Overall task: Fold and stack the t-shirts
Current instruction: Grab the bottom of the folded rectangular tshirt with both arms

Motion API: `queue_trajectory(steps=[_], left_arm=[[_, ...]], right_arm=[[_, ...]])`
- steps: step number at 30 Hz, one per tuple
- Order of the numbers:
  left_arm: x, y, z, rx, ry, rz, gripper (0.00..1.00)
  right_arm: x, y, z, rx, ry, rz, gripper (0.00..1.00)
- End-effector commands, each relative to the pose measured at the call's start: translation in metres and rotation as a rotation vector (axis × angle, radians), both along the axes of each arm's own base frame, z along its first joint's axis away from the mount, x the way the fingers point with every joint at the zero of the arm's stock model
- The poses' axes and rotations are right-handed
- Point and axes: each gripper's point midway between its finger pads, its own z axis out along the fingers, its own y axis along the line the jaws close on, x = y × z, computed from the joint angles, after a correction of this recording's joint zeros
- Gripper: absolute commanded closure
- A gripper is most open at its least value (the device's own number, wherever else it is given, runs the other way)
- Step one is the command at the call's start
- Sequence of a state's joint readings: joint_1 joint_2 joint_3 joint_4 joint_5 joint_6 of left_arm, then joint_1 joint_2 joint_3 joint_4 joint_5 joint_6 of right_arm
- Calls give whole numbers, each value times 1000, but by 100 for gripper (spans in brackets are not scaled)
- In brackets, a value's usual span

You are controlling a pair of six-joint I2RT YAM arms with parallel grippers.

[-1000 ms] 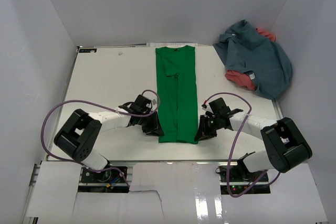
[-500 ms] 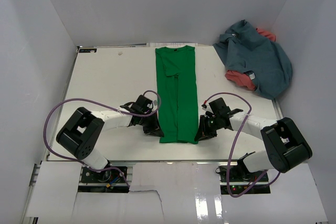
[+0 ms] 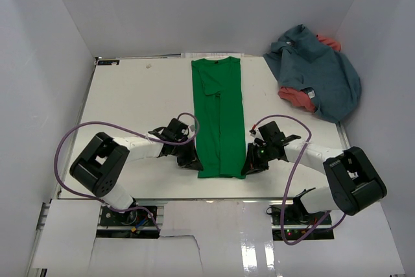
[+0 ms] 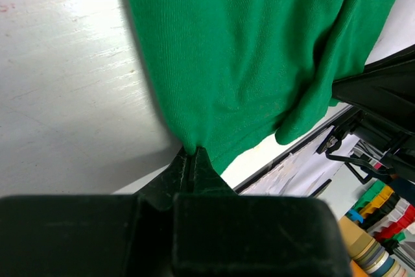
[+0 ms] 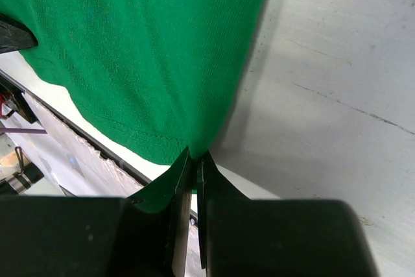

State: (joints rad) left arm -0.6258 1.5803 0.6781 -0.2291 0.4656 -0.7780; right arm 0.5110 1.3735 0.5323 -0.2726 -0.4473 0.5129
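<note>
Green shirt point(image 3: 219, 118): bright plain green, flat on the white worktop point(image 3: 130, 108) about midway across. It was folded lengthwise into a long narrow strip with the sleeves tucked in. A line where the folded sides met ran down the middle, with a few small wrinkles near the collar.

Long axis: ran from my near side to the far side, almost straight, with the near end drifting slightly right. The collar pointed to the far edge. The hem pointed back toward my bases and lay close to the near edge of the worktop.

Left gripper point(image 3: 192, 160): low at the hem's left corner. In the left wrist view the fingers were pressed together, with a pinch of green cloth point(image 4: 246, 50) puckered at their tips, so it was closed on the shirt.

Right gripper point(image 3: 251, 163): low at the hem's right corner, mirroring the left. In the right wrist view the fingers were nearly touching, with the stitched hem edge caught between them and the cloth point(image 5: 130, 50) fanning out from the pinch. It was also closed on the shirt.

Other shirts: the blue-grey shirt point(image 3: 324, 69) was crumpled in a heap at the far right corner, well apart from the green one. The coral red shirt point(image 3: 295, 97) showed from under the heap's near-left edge and again at its far side.

Purple cables point(image 3: 68, 141) looped off both arms.
</note>
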Motion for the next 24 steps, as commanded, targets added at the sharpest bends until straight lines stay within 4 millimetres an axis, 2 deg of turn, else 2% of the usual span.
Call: queue_trajectory(steps=[1, 14, 24], left_arm=[[-27, 36, -35, 175, 69, -7, 100], [-25, 60, -41, 175, 89, 44, 100], [-24, 68, -44, 169, 98, 59, 100]], right_arm=[[-10, -15, -11, -77, 13, 4, 92], [-6, -27, -18, -106, 9, -16, 92], [-6, -30, -21, -110, 18, -12, 92]])
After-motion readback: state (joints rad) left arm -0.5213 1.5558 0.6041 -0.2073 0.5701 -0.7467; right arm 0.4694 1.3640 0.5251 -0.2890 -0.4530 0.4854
